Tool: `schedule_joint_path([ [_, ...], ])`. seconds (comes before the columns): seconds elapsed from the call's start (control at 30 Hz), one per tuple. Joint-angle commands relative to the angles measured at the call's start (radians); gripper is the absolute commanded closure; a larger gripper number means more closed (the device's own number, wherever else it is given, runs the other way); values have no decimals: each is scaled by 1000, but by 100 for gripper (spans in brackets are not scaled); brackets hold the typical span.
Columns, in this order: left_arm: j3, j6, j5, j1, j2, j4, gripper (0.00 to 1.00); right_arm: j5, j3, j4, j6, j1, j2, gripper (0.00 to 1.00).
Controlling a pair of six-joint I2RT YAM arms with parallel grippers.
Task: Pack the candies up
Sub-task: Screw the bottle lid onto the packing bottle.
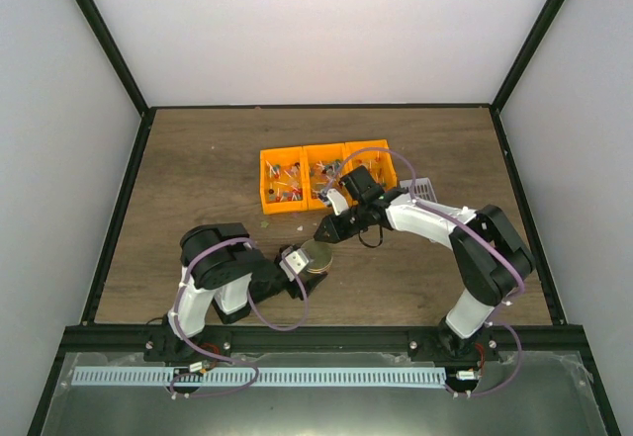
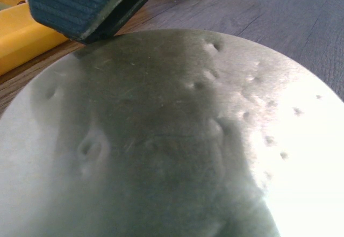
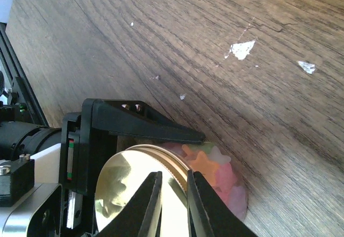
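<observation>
Wooden worktop, white walls around. Three orange bins mid-worktop with candies inside. More candies fill tilted jar in front of bins, and two lie loose on wood nearby. Left pincer spread wide, clamped on jar body. Gold lid sits on jar mouth. Right pincer nearly closed, tips at lid rim.

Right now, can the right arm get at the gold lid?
Probably yes. The right gripper has its fingertips right at the rim of the gold lid, nothing in between. The left gripper seems to hold the jar by its sides, leaving the top free.
</observation>
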Motion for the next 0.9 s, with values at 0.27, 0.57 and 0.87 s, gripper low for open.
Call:
schedule_joint_path([
  [0.27, -84, -114, 9, 17, 92, 220, 17, -17, -65, 19, -19, 23, 2, 89],
  [0.57, -82, -129, -20, 20, 99, 220, 17, -57, -158, 35, -28, 31, -20, 96],
  [0.87, -74, -147, -40, 24, 101, 220, 17, -219, -288, 87, -7, 54, -35, 99],
])
